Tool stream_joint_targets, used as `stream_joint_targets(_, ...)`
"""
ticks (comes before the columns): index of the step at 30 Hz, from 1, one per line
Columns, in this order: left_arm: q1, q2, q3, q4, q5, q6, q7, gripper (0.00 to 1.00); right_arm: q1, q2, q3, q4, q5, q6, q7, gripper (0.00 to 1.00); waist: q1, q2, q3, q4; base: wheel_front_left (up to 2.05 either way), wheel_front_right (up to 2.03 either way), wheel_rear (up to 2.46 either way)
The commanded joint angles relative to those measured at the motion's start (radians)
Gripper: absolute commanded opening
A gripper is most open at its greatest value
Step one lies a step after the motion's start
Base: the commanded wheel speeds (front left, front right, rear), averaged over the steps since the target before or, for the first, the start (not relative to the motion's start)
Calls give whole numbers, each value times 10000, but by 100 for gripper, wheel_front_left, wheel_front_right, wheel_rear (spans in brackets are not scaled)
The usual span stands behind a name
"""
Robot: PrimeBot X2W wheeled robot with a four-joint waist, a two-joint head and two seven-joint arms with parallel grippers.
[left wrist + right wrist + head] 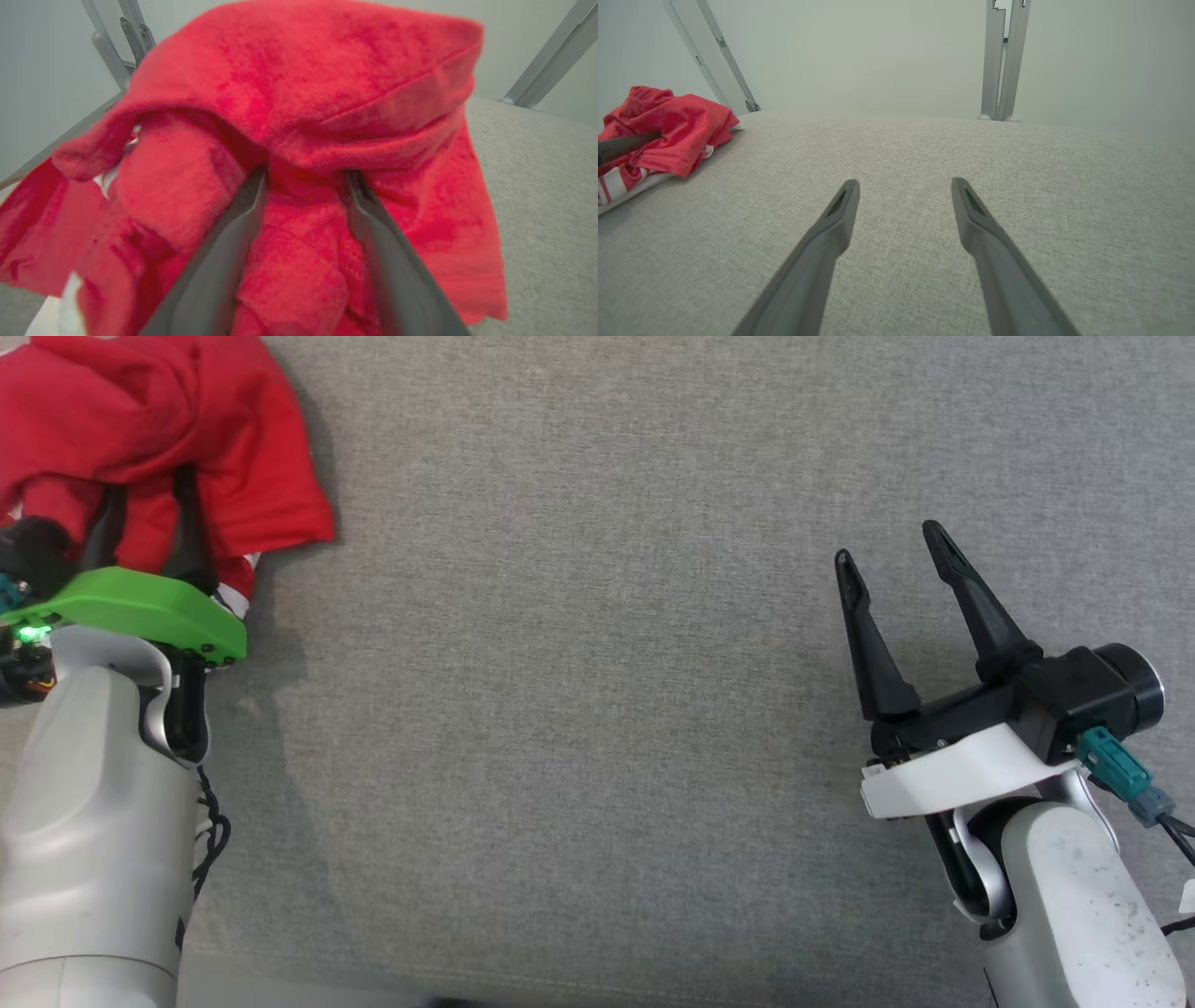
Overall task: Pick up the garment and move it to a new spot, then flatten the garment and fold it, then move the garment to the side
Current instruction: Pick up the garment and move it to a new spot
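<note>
The garment (140, 420) is a crumpled red piece with a white striped part at its lower edge, lying at the far left of the grey cloth-covered table (597, 663). My left gripper (149, 490) is pushed into the heap. In the left wrist view its jaws (306, 175) stand apart, red fabric (303, 93) bunched between them and a fold draped over the tips. My right gripper (889, 546) hovers open over bare table at the right, nothing between its fingers (904, 183). The right wrist view shows the garment (668, 126) far off to its left.
Grey metal frame posts (1001, 60) stand at the table's far edge, with a slanted one (714, 60) behind the garment. A wide stretch of grey table lies between the two arms. The table's front edge (373, 985) runs along the bottom of the head view.
</note>
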Motion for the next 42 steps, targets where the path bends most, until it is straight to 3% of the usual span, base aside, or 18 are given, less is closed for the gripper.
stream_joint_targets(1,-140,253,46,-7,-14,-1,4,0,-99,47,-49,96,20,-6,-116,100,-1,-1,-2,-153,0,0,0)
stream_joint_targets(8,756,448,1028,-1463,476,197,3,0,158,117,-117,325,13,-6,-276,100,-1,-1,-704,-93,0,0,0)
stream_joint_targets(17,2854,-68,2149,-4621,1578,429,1,0,658,261,-173,615,187,-6,-419,100,-1,-1,-2106,57,0,0,0)
stream_joint_targets(24,4300,-541,2139,-6434,2111,391,-1,0,1148,352,-172,684,276,-6,-408,100,-1,-1,-3099,-101,0,0,0)
stream_joint_targets(33,4933,-1134,382,-7600,2419,159,388,0,1424,413,-258,423,335,-6,-318,100,-1,-1,-3331,-1037,0,0,0)
stream_joint_targets(42,3984,-1529,-2367,-6929,2183,12,740,0,1125,475,-339,428,555,-6,-519,100,-1,-1,-2597,-2720,0,0,0)
